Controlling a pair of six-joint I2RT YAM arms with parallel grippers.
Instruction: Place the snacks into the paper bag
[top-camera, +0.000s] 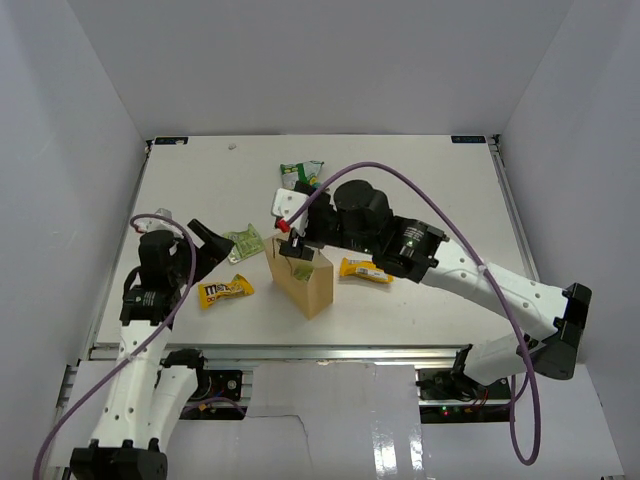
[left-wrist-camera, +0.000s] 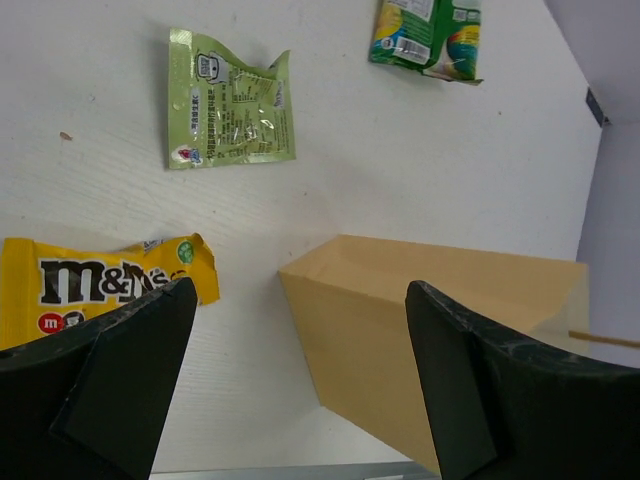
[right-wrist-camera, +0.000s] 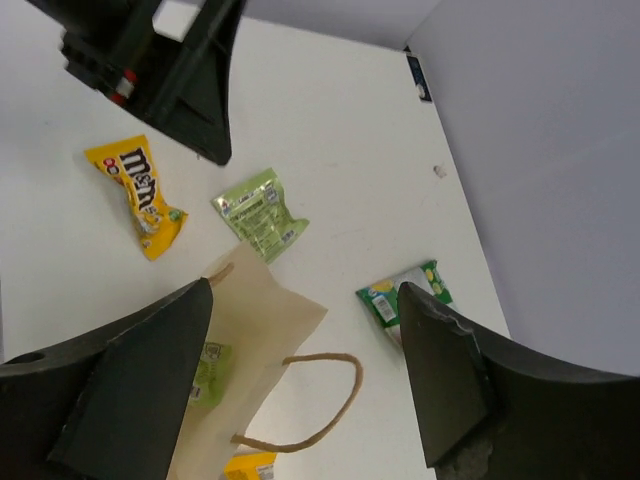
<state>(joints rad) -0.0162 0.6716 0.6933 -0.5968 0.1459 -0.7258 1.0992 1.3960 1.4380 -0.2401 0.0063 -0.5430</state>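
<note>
The tan paper bag (top-camera: 303, 285) stands upright at the middle of the table. It holds one pale green packet (right-wrist-camera: 207, 372). My right gripper (top-camera: 297, 248) hangs open and empty just above the bag's mouth (right-wrist-camera: 260, 330). My left gripper (top-camera: 212, 250) is open and empty, well above the table to the left of the bag (left-wrist-camera: 400, 330). The yellow M&M's packet (top-camera: 225, 290) lies below the left fingers. The second pale green packet (top-camera: 243, 243) lies behind it. The green-and-white bag (top-camera: 303, 172) lies further back. The other yellow wrapper (top-camera: 366, 270) lies right of the paper bag.
White walls close in the table on the left, back and right. The table's metal front edge (top-camera: 300, 350) runs just before the bag. The right arm (top-camera: 440, 262) reaches across the table's right half, with a purple cable arching over it.
</note>
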